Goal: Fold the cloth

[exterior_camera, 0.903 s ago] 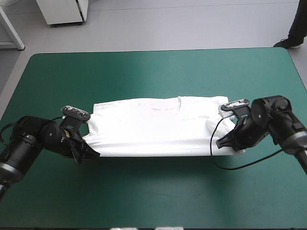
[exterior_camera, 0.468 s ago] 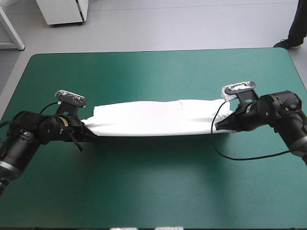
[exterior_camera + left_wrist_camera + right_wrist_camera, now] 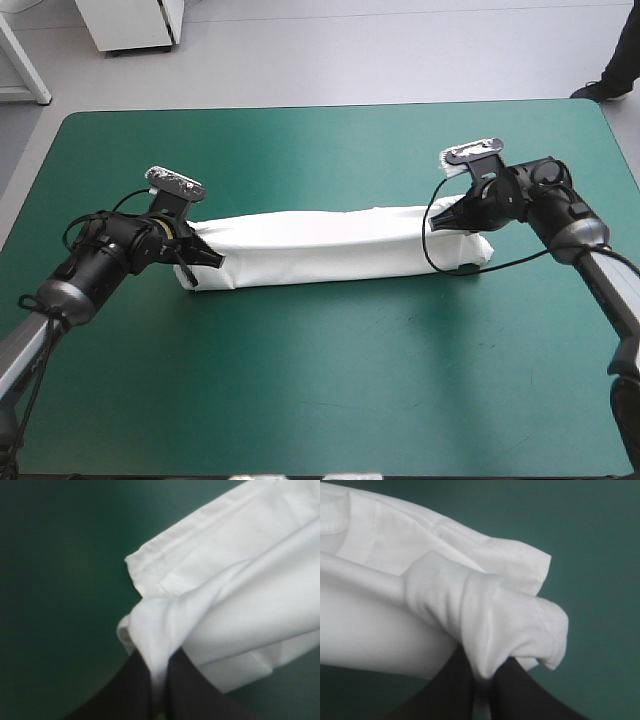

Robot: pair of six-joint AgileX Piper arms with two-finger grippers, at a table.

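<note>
The white short-sleeved T-shirt lies as a long, narrow folded band across the middle of the teal-green table cover, its long axis running side to side, parallel to the near edge. The black fin-fingered left gripper is clamped on the band's left end and the matching right gripper on its right end, a pinch of white cloth squeezed between each pair of fingers. Each arm has its own end, so the next fold likely lays the held long edge over the rest of the cloth, those ends staying apart
</note>
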